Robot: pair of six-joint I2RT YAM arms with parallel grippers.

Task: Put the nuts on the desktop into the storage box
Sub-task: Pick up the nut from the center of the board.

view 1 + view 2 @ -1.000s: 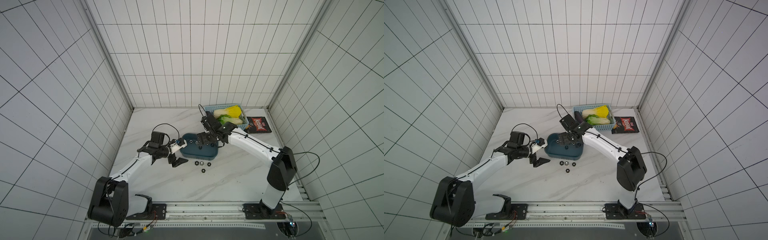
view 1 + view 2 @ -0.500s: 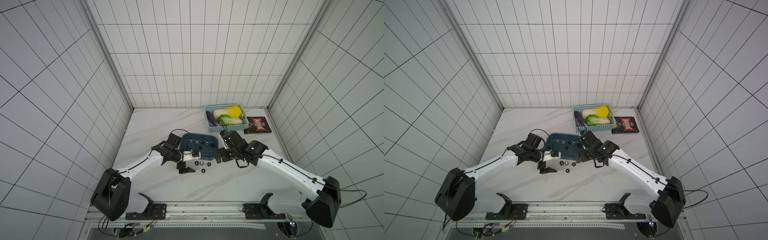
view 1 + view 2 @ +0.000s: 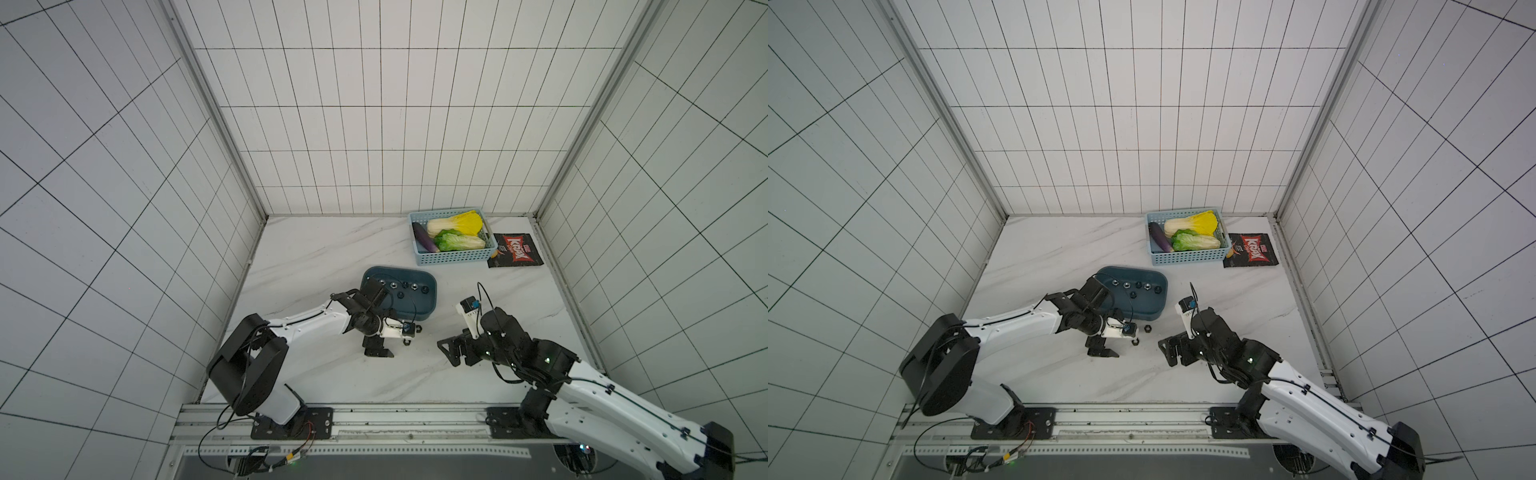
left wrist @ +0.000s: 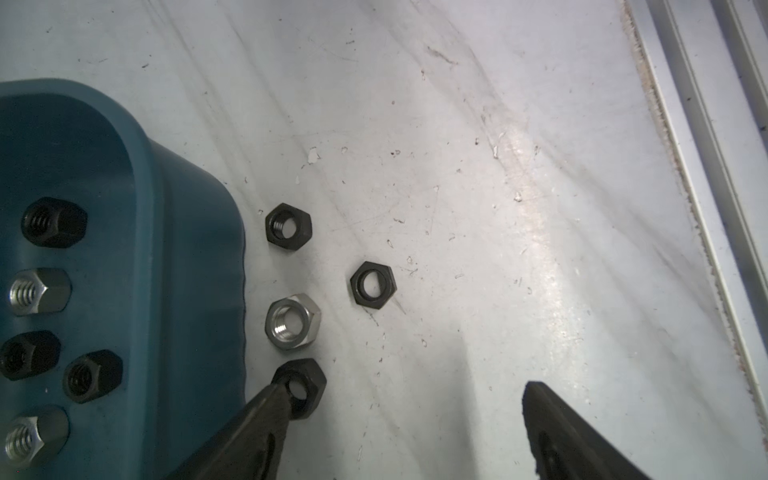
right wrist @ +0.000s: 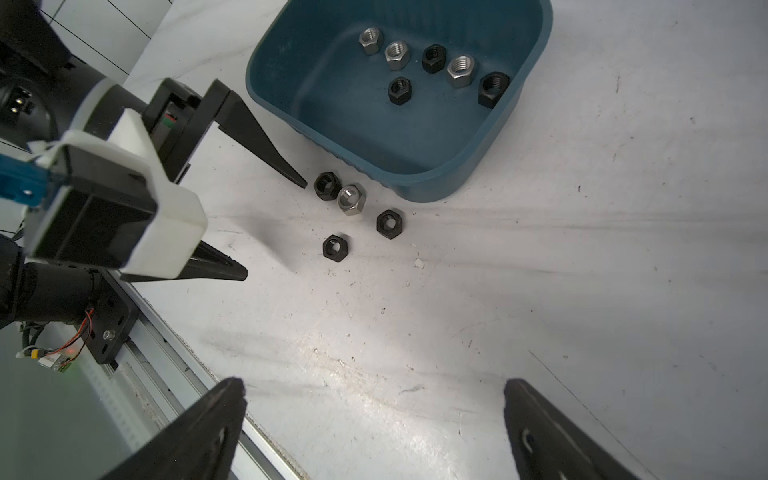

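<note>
Four nuts lie loose on the desktop [image 5: 540,291], just beside the storage box [image 5: 415,166] on its wall facing the arm bases. They are an end blk nut [image 5: 327,185], a silver nut [image 5: 352,199] right next to it, a 2nd blk nut [image 5: 390,223] close by & a 3rd blk nut [image 5: 335,248] a bit further from the wall. Six more nuts sit inside the box, 3 silver & 3 blk, e.g. one blk [image 5: 434,58], spread across both the left & right halves. The left gripper [image 5: 272,228] is low over the desktop w/ jaws wide & nothing held. One fingertip [image 4: 282,399] overlaps the rim of the end blk nut in the left wrist view, but contact can't be told. Its other finger [image 4: 540,399] is over bare marble, well apart from the nuts. The right gripper [image 5: 374,386] also has jaws spread wide & carries nothing. It hangs over bare desktop nr the front rail, pointing toward the loose nuts, well short of them. In both top views the two grippers face each other in front of the box, left gripper [image 3: 378,349] vs right gripper [image 3: 451,353]. Far back on the right stands a light blue basket [image 3: 453,259] of veg, w/ a dark snack packet [image 3: 515,255] just beside it.
</note>
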